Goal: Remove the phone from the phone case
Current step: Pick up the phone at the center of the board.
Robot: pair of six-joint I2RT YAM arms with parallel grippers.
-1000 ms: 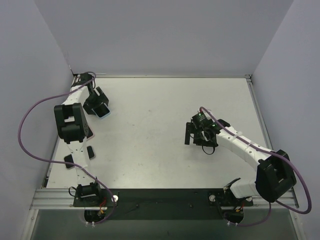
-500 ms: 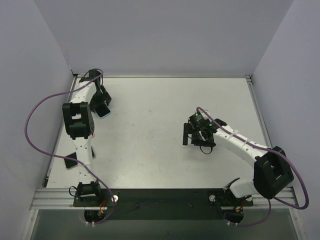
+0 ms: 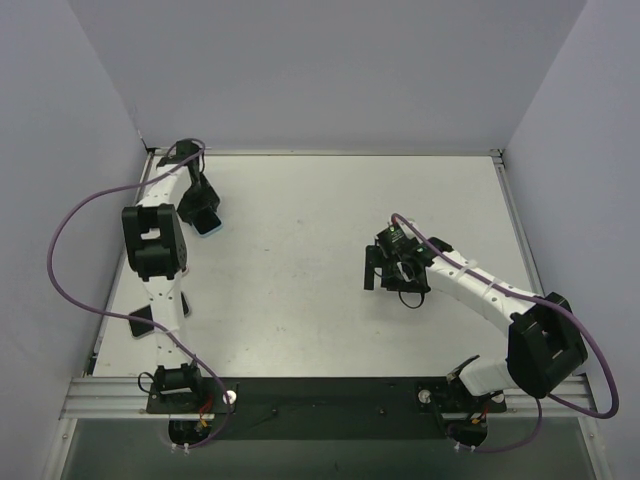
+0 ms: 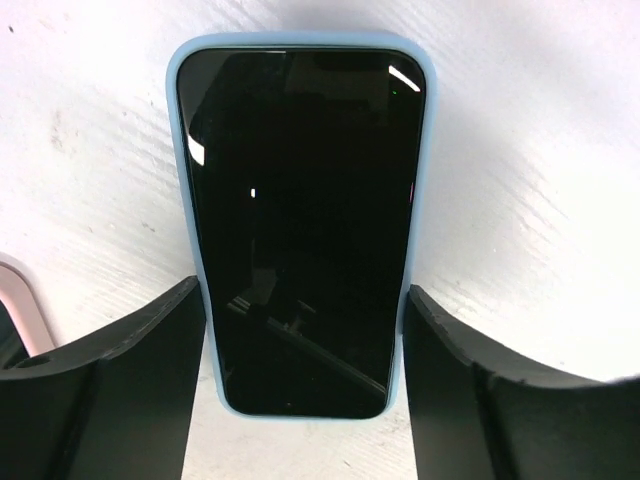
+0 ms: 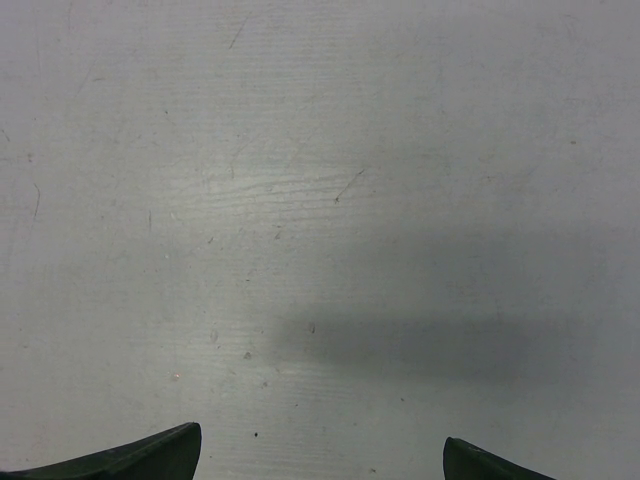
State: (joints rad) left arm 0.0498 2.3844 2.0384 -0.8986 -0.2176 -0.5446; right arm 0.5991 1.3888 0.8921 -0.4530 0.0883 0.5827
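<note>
1. Walls (image 3: 320, 70): plain panels close off the back, left and right of the table (image 3: 300, 310). A metal rail (image 3: 330, 395) bounds its near edge.
2. Table: white and scuffed, with wide bare room across the middle and the far right.
3. Right arm (image 3: 480, 290): reaches toward the centre, well apart from the left arm (image 3: 155, 245).
4. Left arm: runs along the left edge into the far left corner, close to the wall.
5. Right gripper (image 5: 320, 455): jaws spread wide over bare table, holding nothing.
6. Left gripper (image 4: 305, 300): its fingers (image 4: 130, 380) meet both long sides of the case (image 4: 300, 40), and no gap shows.
7. Case: light blue with rounded corners, lying flat near the far left corner.
8. Phone (image 4: 300, 220): seated in the case, screen up, black and glossy.
9. Pink object (image 4: 20, 300): only an edge shows, beside the left finger.
</note>
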